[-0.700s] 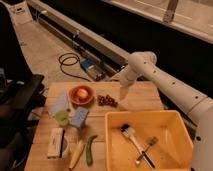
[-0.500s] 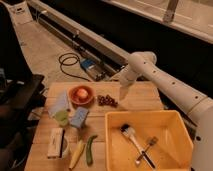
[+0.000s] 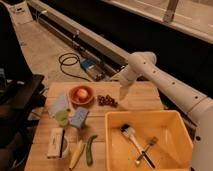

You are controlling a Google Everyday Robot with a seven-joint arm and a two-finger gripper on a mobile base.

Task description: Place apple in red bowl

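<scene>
The apple is pale yellow-orange with a reddish blush and sits inside the small orange-red bowl at the back left of the wooden table. My gripper hangs from the white arm above the table, to the right of the bowl and just right of the dark grapes. It holds nothing that I can see.
A large yellow bin at the right front holds a brush and a fork. A green cup, a blue sponge, a white box, a banana and a green vegetable lie at the left front. Cables lie on the floor behind.
</scene>
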